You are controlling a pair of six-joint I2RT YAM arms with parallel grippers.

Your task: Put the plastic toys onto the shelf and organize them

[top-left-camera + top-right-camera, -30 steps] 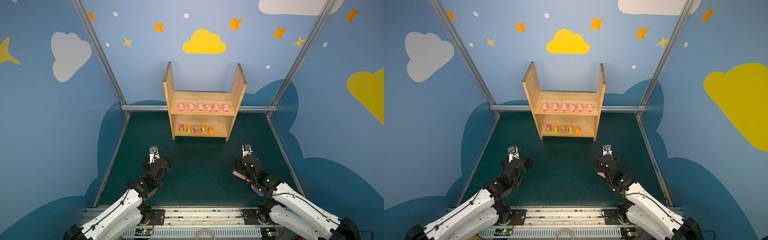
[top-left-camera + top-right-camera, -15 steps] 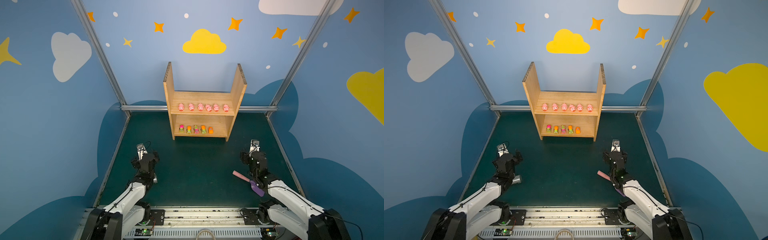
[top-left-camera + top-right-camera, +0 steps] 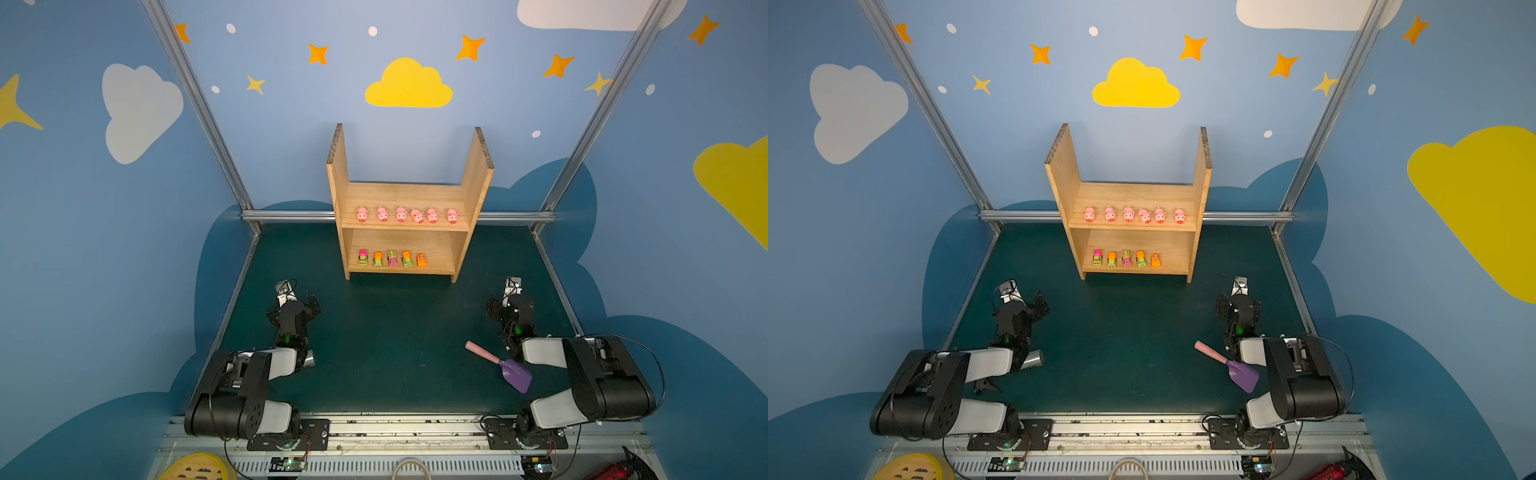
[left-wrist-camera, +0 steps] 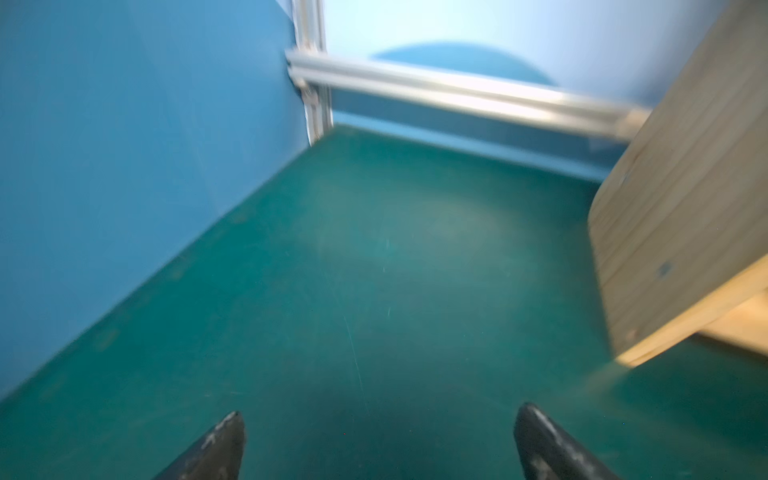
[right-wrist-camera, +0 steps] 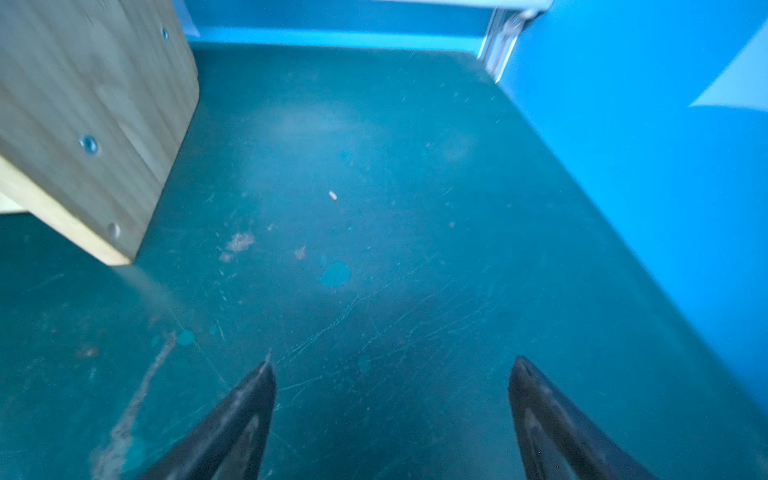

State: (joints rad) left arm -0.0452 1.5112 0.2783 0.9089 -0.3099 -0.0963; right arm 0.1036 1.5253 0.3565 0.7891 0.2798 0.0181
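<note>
Both arms sit folded at the 6 o'clock edge of the mat [image 3: 395, 332]. Left gripper [image 4: 379, 411]: jaws spread as wide as they go, with only bare green between them. Right gripper [image 5: 393, 362]: same story, wide apart and empty.

So where are the toys? All up on the shelf [image 3: 337, 178], standing at 12 o'clock against the back wall. 6 pigs [image 3: 401, 214] line the upper board, the row running 9 to 3 with snouts facing 6. Below, 5 vehicles [image 3: 392, 258] sit side by side on the lower board, each with its long axis 12 to 6. That row is bunched toward the 9 o'clock end, leaving bare wood at 3.

Now the relation that matters. From the left gripper the shelf lies at about 1 o'clock, from the right gripper at about 11, and both are well apart from it. The vehicles look a touch nearer the left arm.

No toy shows on the mat in either top view. There is just the purple scoop [image 3: 498, 365] beside the right arm, handle pointing to 10, and a silver cylinder [image 3: 308, 360] half hidden under the left forearm. Neither belongs on the shelf.

By my reckoning the sorting looks finished. Only tidying could remain, since 2 pigs right of centre sit closer together than the rest.
</note>
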